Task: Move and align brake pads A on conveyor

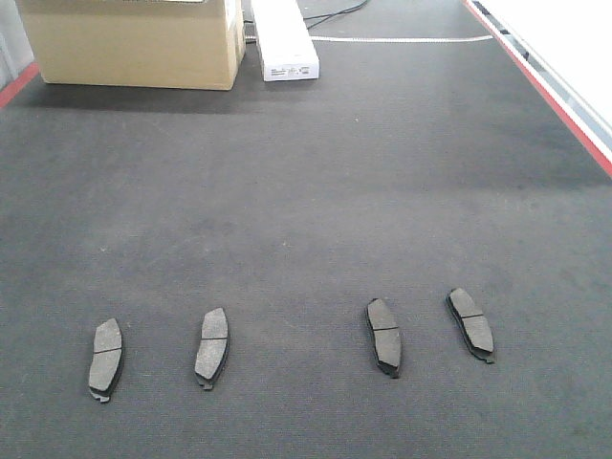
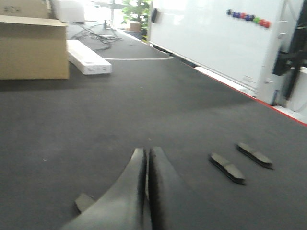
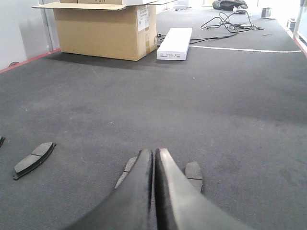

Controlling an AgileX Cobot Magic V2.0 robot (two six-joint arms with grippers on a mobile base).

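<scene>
Several dark grey brake pads lie in a row across the near part of the charcoal conveyor (image 1: 306, 191): one at far left (image 1: 106, 360), one beside it (image 1: 212, 346), and a pair at right (image 1: 384, 336) (image 1: 470, 324). Neither gripper shows in the front view. My left gripper (image 2: 147, 151) is shut and holds nothing; it is well above the belt with a pad's end (image 2: 84, 202) just left of it and two pads (image 2: 227, 167) (image 2: 254, 155) to its right. My right gripper (image 3: 154, 152) is shut and holds nothing, with a pad on each side (image 3: 127, 170) (image 3: 194, 173) partly hidden behind its fingers.
A cardboard box (image 1: 134, 43) and a long white box (image 1: 284, 40) stand at the belt's far end, near a white line (image 1: 402, 39). Red stripes (image 1: 545, 91) mark the belt's edges. A whiteboard (image 2: 206, 43) runs along the right side. Cables (image 3: 225, 21) lie beyond.
</scene>
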